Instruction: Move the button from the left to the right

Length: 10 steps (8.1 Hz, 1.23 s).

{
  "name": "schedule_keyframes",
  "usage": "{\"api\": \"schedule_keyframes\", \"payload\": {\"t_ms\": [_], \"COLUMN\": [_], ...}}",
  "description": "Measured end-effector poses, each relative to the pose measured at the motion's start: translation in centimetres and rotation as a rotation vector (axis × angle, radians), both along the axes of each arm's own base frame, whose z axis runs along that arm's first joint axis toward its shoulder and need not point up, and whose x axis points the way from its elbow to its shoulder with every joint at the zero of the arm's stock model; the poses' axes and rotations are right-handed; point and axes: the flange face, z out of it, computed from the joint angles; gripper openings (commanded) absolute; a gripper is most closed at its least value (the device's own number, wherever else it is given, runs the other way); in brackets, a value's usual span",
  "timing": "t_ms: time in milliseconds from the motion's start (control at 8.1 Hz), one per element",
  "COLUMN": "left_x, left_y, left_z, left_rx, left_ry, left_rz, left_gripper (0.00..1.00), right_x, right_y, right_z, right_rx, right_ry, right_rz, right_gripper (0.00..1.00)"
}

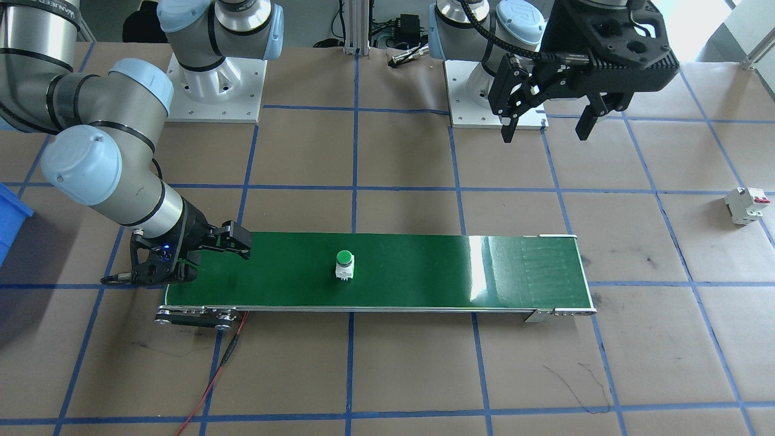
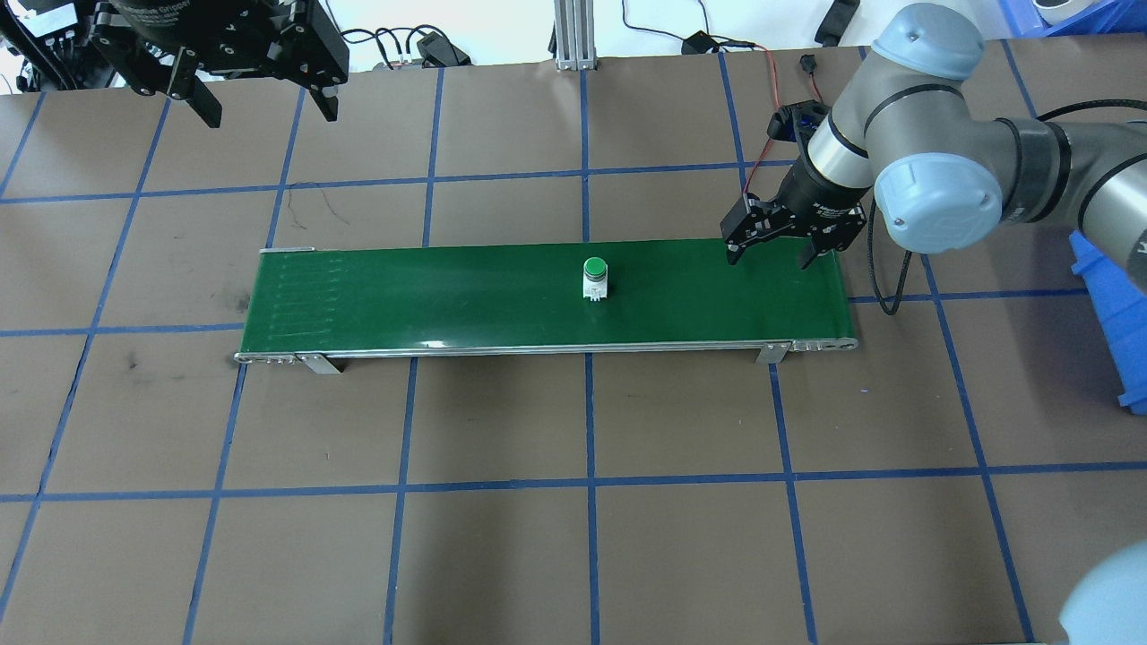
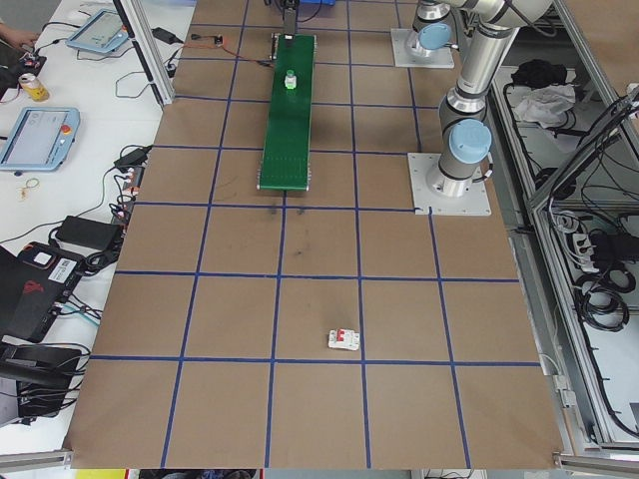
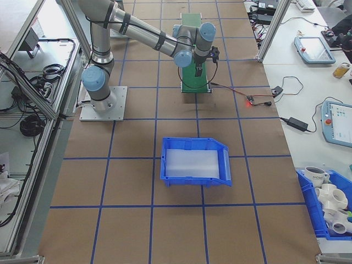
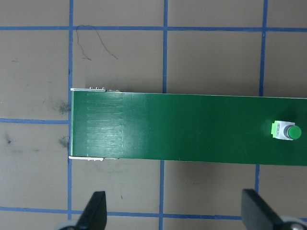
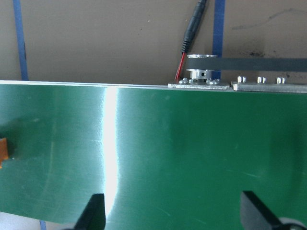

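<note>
Brown paper ruled with blue tape covers the worktop, and a green belt lies across its middle. The button stands upright near the belt's midpoint, green cap up, free of both grippers. The right gripper waits low over the belt's right end, well apart from the button, its fingers spread and empty; its arm reaches in from the right with the wrist bent down and the tool tilted toward the belt. The left gripper hangs high behind the belt's left end, pointing straight down, fingers spread with nothing between them. Judging by this layout, the step in hand is for the right gripper to take the button at the right end. To do that well, the fingers should straddle the whitish body below the cap rather than the rounded cap, come in square to its flat sides, and close only once the button sits centred between them, since a nudge from one finger could tip it. A white breaker lies far off on the paper.
</note>
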Motion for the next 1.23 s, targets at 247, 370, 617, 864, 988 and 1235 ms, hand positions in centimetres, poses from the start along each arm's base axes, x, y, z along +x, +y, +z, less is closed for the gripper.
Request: {"api": "schedule_keyframes", "payload": {"t_ms": [247,370,617,864,988,1235], "left_x": [-0.2,-0.3,-0.8,-1.1,-1.2,-1.4], "left_y": [0.0,0.0,-0.6,-0.3,-0.2,0.2], "left_z": [0.2,0.0,-1.0,-0.5,-0.2,0.3], "left_rx": [-0.006,-0.003,0.006,-0.027,-0.035,-0.046], "left_ry": [0.002,0.002,0.0,-0.005,-0.002,0.002], "left_rz": [-0.002,-0.003,-0.006,-0.014,-0.015,-0.021], "left_gripper": [1.0,1.0,1.0,1.0,1.0,1.0], "right_x": [-0.1,0.0,1.1,3.0,3.6,4.4], "right_y": [0.3,0.5,0.7,0.9,0.9,0.5], "right_z": [0.8,1.0,1.2,1.2,1.2,0.6], "right_rx": [-0.004,-0.003,0.008,0.018,0.015,-0.002], "right_ry": [-0.017,-0.02,-0.049,-0.066,-0.068,-0.062], "right_rz": [-0.015,-0.025,-0.068,-0.116,-0.134,-0.149], "right_gripper": [1.0,1.0,1.0,1.0,1.0,0.95]}}
